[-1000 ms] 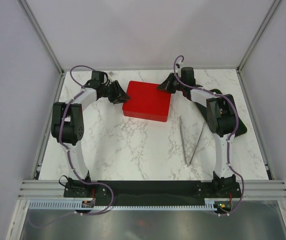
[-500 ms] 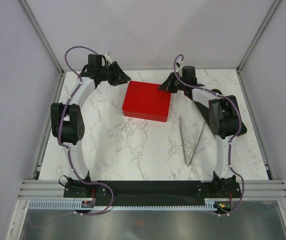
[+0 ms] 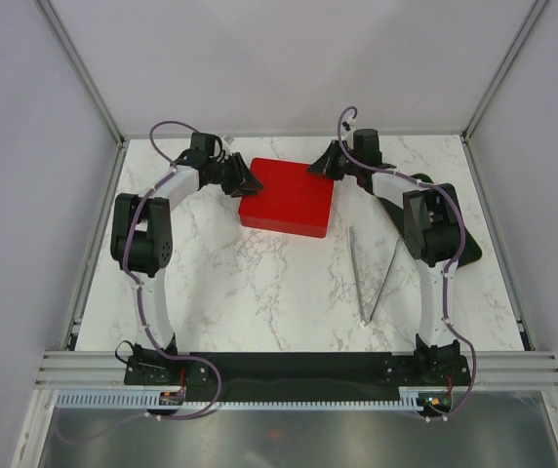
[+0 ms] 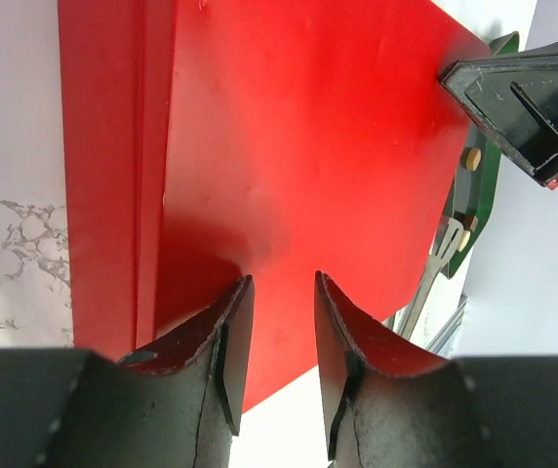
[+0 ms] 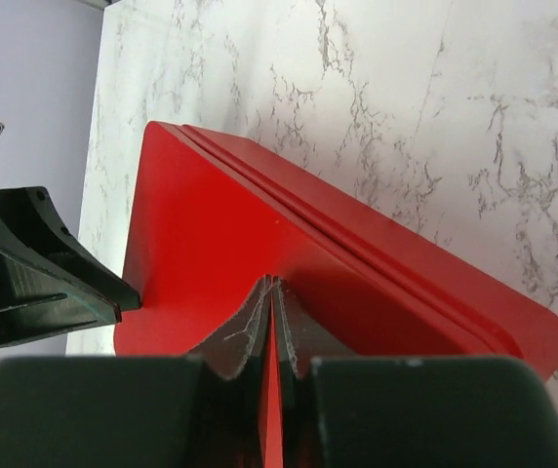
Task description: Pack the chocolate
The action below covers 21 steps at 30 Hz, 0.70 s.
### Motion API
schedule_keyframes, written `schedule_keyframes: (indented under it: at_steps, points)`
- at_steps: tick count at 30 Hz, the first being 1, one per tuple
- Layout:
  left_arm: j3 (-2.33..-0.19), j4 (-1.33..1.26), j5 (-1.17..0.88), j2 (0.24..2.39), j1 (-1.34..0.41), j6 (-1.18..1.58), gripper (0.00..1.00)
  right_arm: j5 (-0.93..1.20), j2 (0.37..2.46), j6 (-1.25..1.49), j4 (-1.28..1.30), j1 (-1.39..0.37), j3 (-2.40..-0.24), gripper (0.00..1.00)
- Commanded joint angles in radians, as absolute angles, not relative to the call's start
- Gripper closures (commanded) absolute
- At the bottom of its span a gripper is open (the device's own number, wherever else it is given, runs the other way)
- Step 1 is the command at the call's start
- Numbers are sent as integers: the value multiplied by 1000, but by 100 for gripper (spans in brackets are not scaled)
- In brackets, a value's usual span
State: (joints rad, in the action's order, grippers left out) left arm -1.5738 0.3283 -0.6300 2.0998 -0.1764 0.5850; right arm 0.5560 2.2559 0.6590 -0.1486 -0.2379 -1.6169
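Observation:
The red box (image 3: 288,197) lies closed on the marble table, its flat lid (image 4: 298,136) filling the left wrist view. My left gripper (image 3: 251,182) hovers at the middle of the box's left edge; its jaws (image 4: 282,285) stand open over the lid with nothing between them. My right gripper (image 3: 314,168) is at the far right corner, shut, its tips (image 5: 273,284) against the lid (image 5: 211,244). Two small tan chocolate lumps (image 4: 472,158) show on a dark green tray (image 4: 482,200) beyond the box. Any other chocolate is hidden.
Metal tongs (image 3: 372,278) lie open on the table right of the box, tips toward the back. The dark tray (image 3: 452,255) sits at the right under the right arm. White enclosure walls surround the table.
My left gripper rose toward the back wall, then swung right and down to the middle of the box's left edge. Its jaws narrowed slightly. The right arm has hardly moved.

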Motion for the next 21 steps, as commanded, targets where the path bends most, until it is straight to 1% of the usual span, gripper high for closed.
schedule_keyframes:
  at_steps: [1,5,7,10,11,14,18,21]
  points:
    - [-1562,325,-568,2140,-179,558,60,451,2264,600,-57,-235,-1565,89]
    - [-1571,345,-545,2089,-176,558,60,459,2197,572,-49,-232,-1566,86]
    - [-1571,376,-517,2028,-178,555,60,453,2157,537,-43,-232,-1588,80]
    - [-1537,403,-450,1930,-178,545,58,459,2140,494,-41,-218,-1631,66]
    - [-1525,408,-434,1902,-179,543,58,463,2141,483,-41,-218,-1641,59]
    - [-1470,440,-379,1812,-179,538,57,486,2163,446,-38,-213,-1687,50]
    - [-1370,439,-365,1726,-224,554,60,514,2215,385,-31,-215,-1750,45]
    - [-1287,422,-373,1686,-283,566,65,517,2252,305,-2,-215,-1805,44]
